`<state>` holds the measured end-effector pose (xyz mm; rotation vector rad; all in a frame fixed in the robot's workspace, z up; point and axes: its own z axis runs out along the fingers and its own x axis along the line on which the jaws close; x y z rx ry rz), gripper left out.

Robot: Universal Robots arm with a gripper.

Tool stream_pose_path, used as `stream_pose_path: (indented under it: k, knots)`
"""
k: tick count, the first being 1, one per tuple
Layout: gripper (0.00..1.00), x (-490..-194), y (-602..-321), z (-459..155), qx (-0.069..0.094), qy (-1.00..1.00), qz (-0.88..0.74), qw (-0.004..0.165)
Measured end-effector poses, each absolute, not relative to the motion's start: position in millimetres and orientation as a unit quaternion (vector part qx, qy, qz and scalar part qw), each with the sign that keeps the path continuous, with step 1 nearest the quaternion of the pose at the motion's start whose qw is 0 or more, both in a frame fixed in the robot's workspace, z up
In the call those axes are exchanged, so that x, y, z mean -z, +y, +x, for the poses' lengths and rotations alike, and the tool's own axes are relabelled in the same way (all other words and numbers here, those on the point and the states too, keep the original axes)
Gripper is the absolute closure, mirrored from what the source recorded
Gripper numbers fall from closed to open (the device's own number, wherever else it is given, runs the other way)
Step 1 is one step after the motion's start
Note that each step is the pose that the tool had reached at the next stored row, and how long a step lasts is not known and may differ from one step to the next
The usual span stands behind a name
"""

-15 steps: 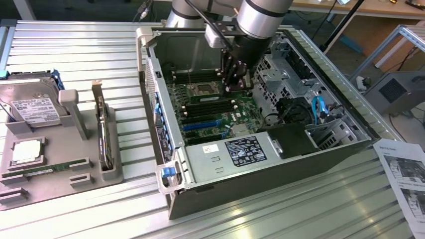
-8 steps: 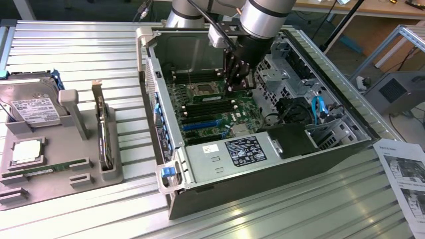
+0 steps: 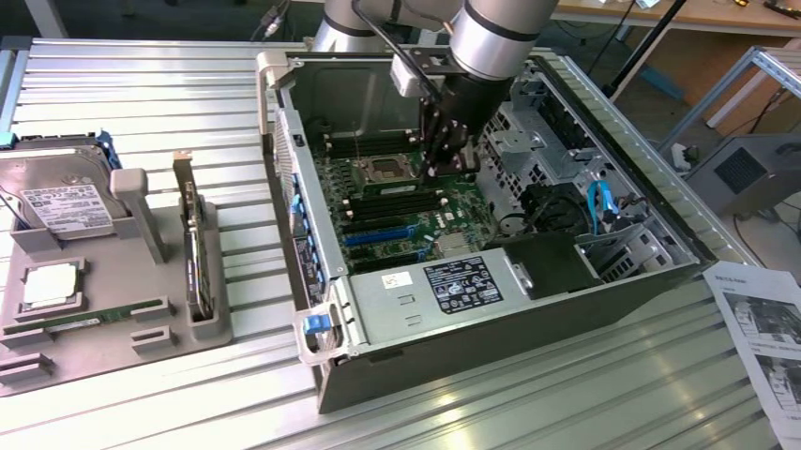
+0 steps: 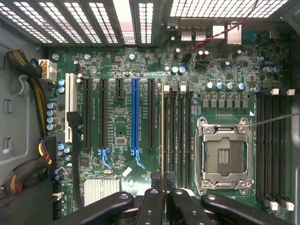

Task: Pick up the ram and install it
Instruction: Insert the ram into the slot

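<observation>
My gripper (image 3: 445,161) reaches down inside the open computer case (image 3: 375,366), above the motherboard (image 3: 400,202). The wrist view looks along the ram (image 4: 162,136) edge-on: it is a thin strip running out from between the two black fingers (image 4: 151,206). The gripper (image 4: 162,199) is shut on it. The ram lies in line with the outermost of the long black slots (image 4: 176,136), next to the empty processor socket (image 4: 225,157). Whether it touches the slot I cannot tell.
A grey fixture (image 3: 163,337) at the exterior view's left holds a hard drive (image 3: 63,202), a silver processor chip (image 3: 48,286) and a second green stick (image 3: 88,319). The power supply (image 3: 438,281), drive cage (image 3: 538,141) and case walls close in around the arm. A paper sheet (image 3: 763,337) lies at the right.
</observation>
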<state>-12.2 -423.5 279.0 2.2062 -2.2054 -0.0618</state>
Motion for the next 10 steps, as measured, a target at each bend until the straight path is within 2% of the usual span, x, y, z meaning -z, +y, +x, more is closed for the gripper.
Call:
stream_pose_path:
  k: [10]
  knots:
    - [0.88, -263, -423, -12, 0.02, -0.707, 0.707, 0.011]
